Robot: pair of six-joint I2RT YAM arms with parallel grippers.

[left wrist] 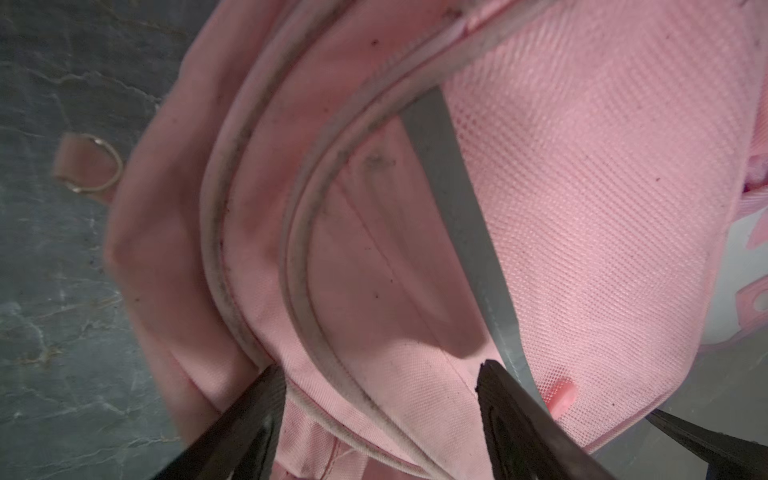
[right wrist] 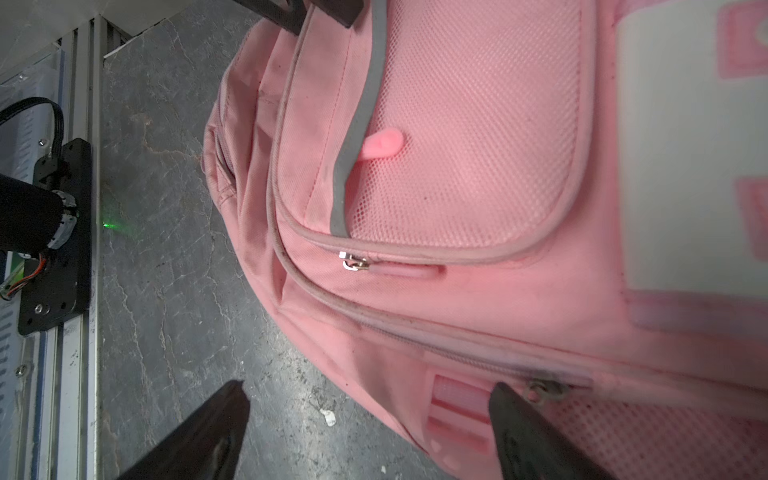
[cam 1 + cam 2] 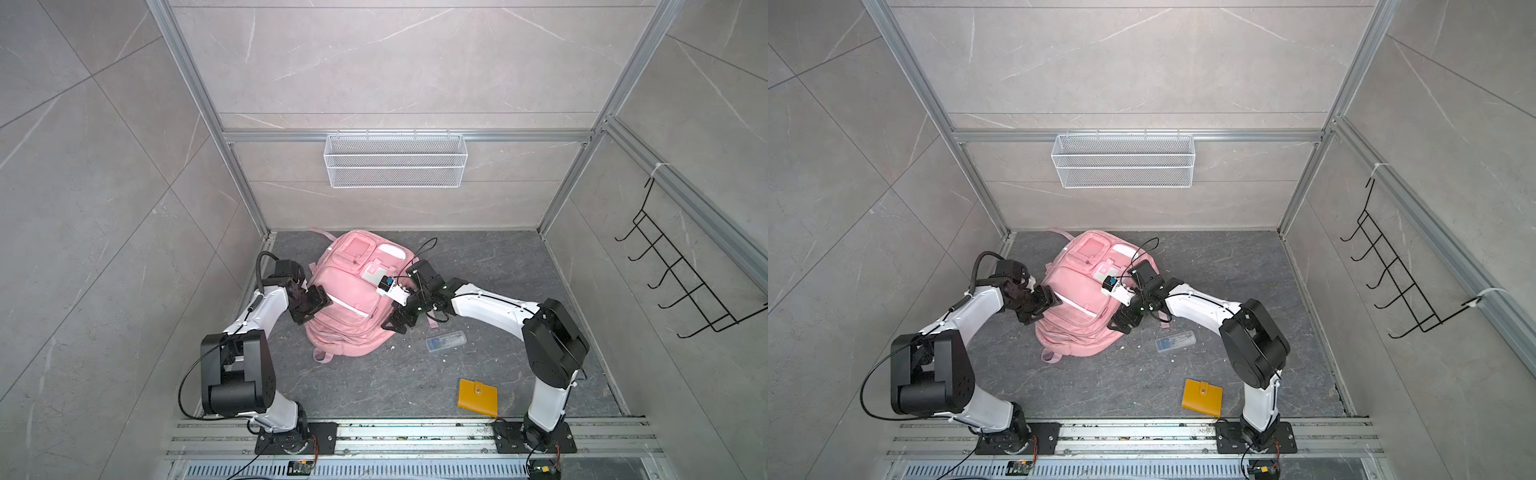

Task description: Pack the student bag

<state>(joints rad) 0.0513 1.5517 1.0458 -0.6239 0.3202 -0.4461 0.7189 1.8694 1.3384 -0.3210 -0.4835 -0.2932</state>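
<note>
The student bag (image 3: 349,299) (image 3: 1075,299) is a pink backpack lying front up on the dark floor. My left gripper (image 3: 311,305) (image 3: 1045,305) is at its left edge. In the left wrist view this gripper (image 1: 380,370) stands open, its jaws straddling a ridge of the bag's fabric (image 1: 582,187) and a piped zip seam. My right gripper (image 3: 397,322) (image 3: 1121,322) is at the bag's right lower edge. In the right wrist view it (image 2: 370,388) is open: one jaw over bare floor, the other over the bag (image 2: 478,145) beside a zip pull (image 2: 544,390). A second zip pull (image 2: 353,262) lies along a front pocket.
A clear plastic box (image 3: 445,340) lies on the floor just right of the bag. A yellow wallet (image 3: 478,397) sits near the front right. A white wire basket (image 3: 395,160) hangs on the back wall, a black hook rack (image 3: 681,266) on the right wall.
</note>
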